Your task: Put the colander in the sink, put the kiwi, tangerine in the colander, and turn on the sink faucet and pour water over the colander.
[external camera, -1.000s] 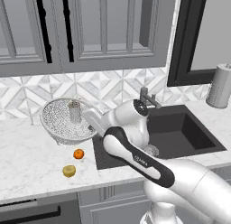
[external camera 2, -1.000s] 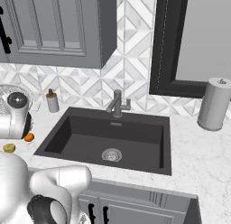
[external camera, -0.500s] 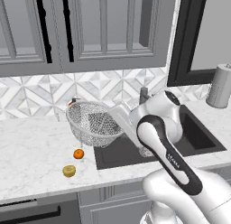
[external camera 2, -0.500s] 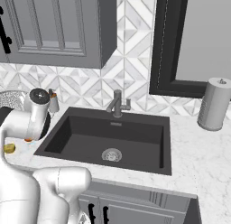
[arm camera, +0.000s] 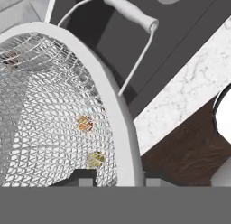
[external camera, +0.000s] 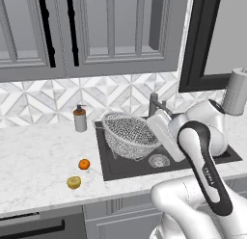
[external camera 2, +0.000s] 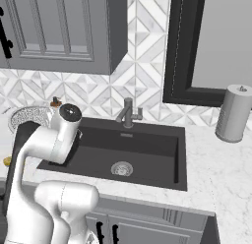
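Colander [external camera: 129,135] rim between closed jaws

The white arm rose from the bottom of the left base view, bent at its dark elbow, and reached to the left. Its wrist was turned so the hand pointed sideways. The gripper [arm camera: 113,178] was squeezed shut on the rim of the colander [external camera: 131,135] and held it up in the air, tipped. In the hand view one finger [arm camera: 83,177] sat inside the rim.
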Available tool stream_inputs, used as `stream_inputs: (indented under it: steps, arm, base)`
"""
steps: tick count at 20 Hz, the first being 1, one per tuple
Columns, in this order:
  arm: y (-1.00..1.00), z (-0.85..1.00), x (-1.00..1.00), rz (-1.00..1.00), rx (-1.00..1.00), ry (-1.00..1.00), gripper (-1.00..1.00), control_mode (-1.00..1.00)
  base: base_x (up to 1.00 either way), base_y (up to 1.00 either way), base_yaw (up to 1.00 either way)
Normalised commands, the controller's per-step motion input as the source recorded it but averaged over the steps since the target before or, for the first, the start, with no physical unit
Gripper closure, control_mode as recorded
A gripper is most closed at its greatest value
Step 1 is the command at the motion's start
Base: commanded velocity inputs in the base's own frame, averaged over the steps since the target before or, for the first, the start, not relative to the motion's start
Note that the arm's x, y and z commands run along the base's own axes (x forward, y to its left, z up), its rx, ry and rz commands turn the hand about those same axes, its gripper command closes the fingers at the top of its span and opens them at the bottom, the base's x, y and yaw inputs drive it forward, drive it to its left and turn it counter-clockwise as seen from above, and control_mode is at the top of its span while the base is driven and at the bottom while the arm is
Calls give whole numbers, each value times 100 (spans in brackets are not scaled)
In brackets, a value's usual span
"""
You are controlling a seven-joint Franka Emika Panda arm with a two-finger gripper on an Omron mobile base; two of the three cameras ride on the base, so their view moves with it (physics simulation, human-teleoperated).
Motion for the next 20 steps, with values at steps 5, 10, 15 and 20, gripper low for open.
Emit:
stream_inputs:
  steps: [5, 10, 15, 20]
  arm:
    - [-73, -3, 10, -21, -8, 21, 100, -100]
    - [-53, -3, 10, -9, -12, 18, 100, -100]
    - [-49, -14, 2, -2, -14, 2, 100, -100]
    - [-61, -13, 7, -2, -12, 1, 100, -100]
  base:
    - [0, 0, 0]
    - [0, 0, 0]
    - [0, 0, 0]
    - [0, 0, 0]
